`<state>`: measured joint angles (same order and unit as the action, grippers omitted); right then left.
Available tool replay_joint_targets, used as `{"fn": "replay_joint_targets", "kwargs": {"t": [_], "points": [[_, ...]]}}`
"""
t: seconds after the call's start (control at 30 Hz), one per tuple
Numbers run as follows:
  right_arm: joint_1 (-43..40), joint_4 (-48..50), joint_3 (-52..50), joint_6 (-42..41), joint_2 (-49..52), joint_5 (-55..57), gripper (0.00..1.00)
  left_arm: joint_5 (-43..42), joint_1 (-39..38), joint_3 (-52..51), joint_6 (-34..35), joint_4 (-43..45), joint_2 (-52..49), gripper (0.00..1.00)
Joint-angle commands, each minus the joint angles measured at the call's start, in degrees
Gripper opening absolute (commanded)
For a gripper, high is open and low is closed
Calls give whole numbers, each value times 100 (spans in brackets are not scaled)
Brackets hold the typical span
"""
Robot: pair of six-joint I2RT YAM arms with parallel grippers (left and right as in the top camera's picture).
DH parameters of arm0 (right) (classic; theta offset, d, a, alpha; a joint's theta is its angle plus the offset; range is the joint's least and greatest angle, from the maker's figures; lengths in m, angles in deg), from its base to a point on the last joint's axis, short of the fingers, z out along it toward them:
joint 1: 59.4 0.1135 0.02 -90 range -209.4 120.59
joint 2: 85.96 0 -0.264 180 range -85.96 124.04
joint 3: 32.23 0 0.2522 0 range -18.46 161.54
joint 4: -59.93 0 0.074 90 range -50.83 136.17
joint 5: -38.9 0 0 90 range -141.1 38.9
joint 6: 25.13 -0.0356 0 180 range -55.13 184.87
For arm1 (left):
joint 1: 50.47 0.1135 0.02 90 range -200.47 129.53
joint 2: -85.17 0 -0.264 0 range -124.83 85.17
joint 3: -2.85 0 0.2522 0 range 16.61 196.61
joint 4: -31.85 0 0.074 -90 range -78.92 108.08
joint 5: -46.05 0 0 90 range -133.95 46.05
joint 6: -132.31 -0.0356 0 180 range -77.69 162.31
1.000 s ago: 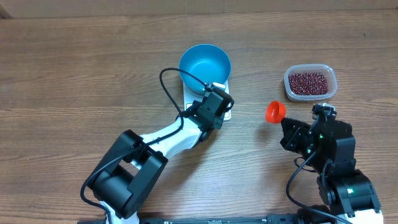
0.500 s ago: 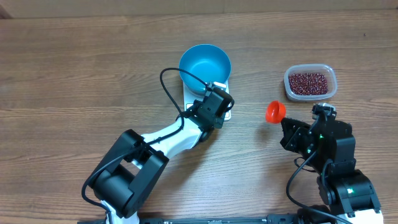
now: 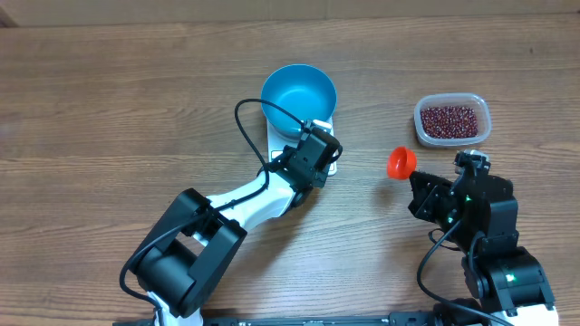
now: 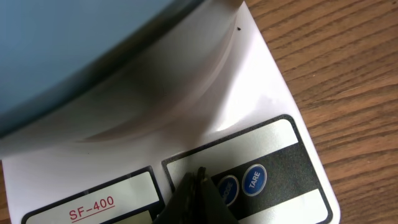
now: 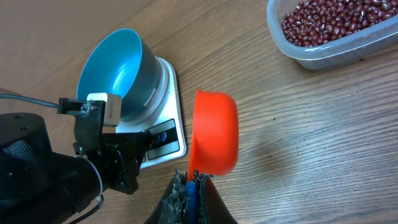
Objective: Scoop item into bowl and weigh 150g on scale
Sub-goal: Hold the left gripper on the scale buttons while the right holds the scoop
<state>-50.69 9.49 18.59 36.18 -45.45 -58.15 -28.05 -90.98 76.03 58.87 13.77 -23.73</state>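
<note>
Blue round bowl (image 3: 299, 92) on flat white scale (image 4: 261, 81)

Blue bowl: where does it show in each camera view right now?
Overhead: the round deep bright-blue bowl sits upper centre, on the flat white rectangular scale.
Left wrist: the bowl fills the upper left, very close.
Right wrist: the bowl is upper left, left of the orange-red plastic scoop.
Shared landmark: the scale under the bowl, seen in all three views.

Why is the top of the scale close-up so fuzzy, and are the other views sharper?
Left wrist view: the bowl is too near the lens, blurred, shadowing the scale. Right wrist view: beans sharp, scoop casting a soft shadow. Overhead: evenly lit.
</note>
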Motion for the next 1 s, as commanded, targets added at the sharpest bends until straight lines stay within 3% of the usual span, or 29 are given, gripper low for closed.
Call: {"fn": "replay_joint_targets", "kwargs": {"t": [0.0,0.97], "points": [[17,55,166,26,-20,57,4,-48,-39,-83,-48,-37,-160,4],[17,57,166,26,-20,57,4,-48,-37,-83,-26,-164,-354,4]]}}
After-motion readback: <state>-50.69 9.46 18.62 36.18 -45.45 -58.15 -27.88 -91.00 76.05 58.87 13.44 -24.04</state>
